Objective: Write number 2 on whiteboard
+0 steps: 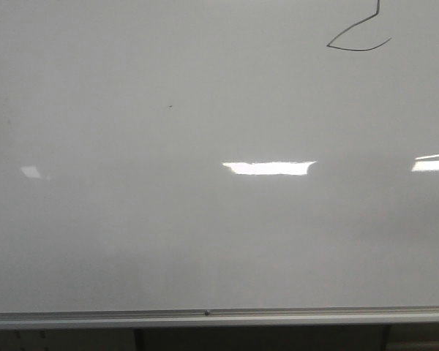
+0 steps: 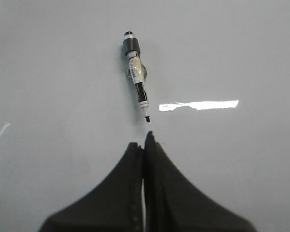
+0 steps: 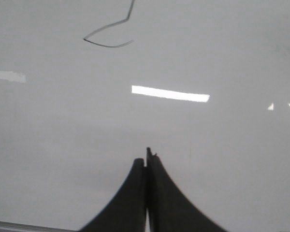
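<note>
Two pincers, left [image 2: 145, 140] and right [image 3: 147, 157], pressed together, seemingly empty, before the whiteboard [image 1: 132, 219] (number 2 [image 1: 358, 36] partly cropped).

Two matte black fingers are being shown on the left gripper [image 2: 145, 140], broad at the base and tapering in curved flanks to narrow tips. The same black, flared, textured shape is being seen on the right gripper [image 3: 147, 157].
</note>
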Robot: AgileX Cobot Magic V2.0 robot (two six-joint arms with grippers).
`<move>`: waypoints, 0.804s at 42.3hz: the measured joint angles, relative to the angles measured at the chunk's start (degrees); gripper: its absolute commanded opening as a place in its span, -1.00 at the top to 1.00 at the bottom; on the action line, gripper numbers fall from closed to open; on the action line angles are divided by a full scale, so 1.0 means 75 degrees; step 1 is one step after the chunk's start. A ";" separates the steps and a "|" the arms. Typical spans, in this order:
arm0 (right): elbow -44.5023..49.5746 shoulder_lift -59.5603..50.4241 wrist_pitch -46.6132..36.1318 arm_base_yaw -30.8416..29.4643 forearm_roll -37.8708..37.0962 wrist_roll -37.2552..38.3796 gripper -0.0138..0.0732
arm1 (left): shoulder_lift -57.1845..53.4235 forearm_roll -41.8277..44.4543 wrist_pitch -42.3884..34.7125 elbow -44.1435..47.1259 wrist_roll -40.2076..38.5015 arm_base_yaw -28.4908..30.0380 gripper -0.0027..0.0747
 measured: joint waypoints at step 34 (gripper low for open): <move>0.1225 -0.0269 -0.0612 -0.0357 -0.0171 0.0338 0.95 | 0.0000 0.0000 0.0016 0.0000 0.0000 0.0000 0.98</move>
